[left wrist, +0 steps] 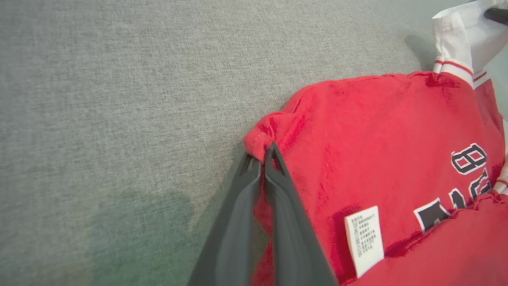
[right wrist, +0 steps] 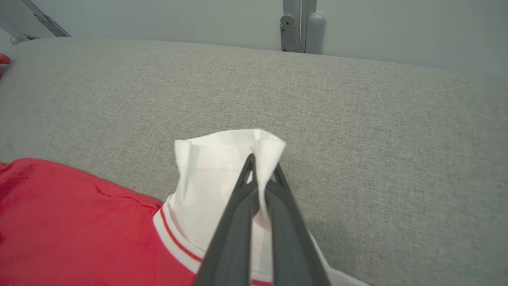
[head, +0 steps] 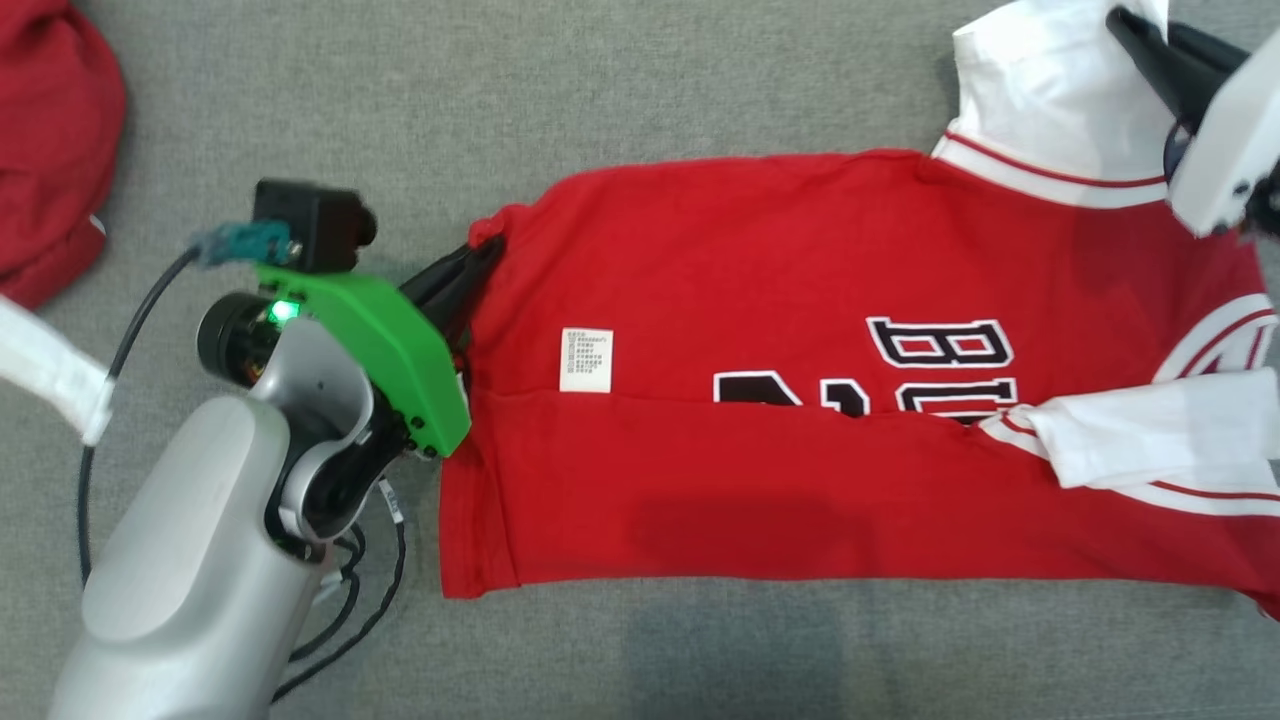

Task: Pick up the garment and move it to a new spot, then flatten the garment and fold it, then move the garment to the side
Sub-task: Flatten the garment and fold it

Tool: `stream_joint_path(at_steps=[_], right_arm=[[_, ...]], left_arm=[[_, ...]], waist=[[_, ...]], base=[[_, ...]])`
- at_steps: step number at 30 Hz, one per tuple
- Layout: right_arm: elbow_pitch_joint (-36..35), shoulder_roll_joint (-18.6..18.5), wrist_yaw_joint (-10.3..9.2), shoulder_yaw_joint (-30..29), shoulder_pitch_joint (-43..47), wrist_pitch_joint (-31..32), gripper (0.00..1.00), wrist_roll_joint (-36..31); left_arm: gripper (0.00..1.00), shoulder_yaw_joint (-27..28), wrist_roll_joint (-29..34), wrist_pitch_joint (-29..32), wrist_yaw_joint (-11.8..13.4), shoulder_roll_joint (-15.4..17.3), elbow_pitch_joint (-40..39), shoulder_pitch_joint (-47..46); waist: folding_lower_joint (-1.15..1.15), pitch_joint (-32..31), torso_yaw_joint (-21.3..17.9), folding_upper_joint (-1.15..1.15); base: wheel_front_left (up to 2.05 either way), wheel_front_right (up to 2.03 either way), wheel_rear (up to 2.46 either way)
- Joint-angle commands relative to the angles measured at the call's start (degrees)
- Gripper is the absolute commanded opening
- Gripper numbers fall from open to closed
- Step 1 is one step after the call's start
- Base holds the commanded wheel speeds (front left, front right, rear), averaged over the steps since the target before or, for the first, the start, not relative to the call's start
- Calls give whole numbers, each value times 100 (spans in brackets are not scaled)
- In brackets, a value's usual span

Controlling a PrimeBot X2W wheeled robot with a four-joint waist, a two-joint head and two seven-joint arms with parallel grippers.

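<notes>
The garment (head: 760, 260) is a red jersey with white sleeves and black lettering, lying lengthwise and partly folded on the grey surface. My left gripper (head: 482, 252) is shut on its red hem corner (left wrist: 260, 139) at the far left end. My right gripper (head: 1125, 25) is shut on the white sleeve (right wrist: 222, 167) at the upper right, pinching the cloth near its open end. A white care label (head: 586, 359) shows on the red cloth. The second white sleeve (head: 1150, 435) lies folded across the right side.
Another red cloth (head: 50, 150) lies at the upper left corner, and a white strip (head: 50, 370) sits at the left edge. Black cables (head: 350, 600) hang beside my left arm. The grey surface (head: 600, 90) stretches beyond the jersey; a wall and metal post (right wrist: 299, 24) stand behind it.
</notes>
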Motion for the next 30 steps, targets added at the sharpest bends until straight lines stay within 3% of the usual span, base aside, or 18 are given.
stream_joint_path(at_steps=[1, 6, 12, 19, 29, 30], right_arm=[[-139, -96, -4, -25, 319, -106, 0, 106], [-810, -396, -4, -226, 1451, -428, 0, 416], [-1440, -432, -3, -615, 2649, -596, 0, 584], [-1821, -85, -3, -863, 3581, -670, 0, 557], [-1624, 272, -2, -889, 4098, -800, 0, 294], [-1562, 286, -2, -842, 4109, -822, 47, 197]], left_arm=[[0, 88, -38, -114, 59, 60, -126, 198], [0, 388, -206, -433, 282, 256, -714, 1005], [0, 647, -366, -599, 581, 484, -1433, 1976], [0, 684, -459, -759, 812, 469, -1756, 2743], [0, 671, -445, -1028, 870, 347, -1566, 3093], [0, 675, -442, -1066, 887, 325, -1533, 3139]], waist=[[-1, -499, -295, 0], [-1, -1013, -573, 0], [-1, -1364, -867, 0], [-1, -1458, -972, 0], [-1, -1478, -911, 0], [-1, -1487, -913, 0]], base=[[0, 0, 0], [0, 0, 0], [0, 0, 0], [0, 0, 0], [0, 0, 0], [0, 0, 0]])
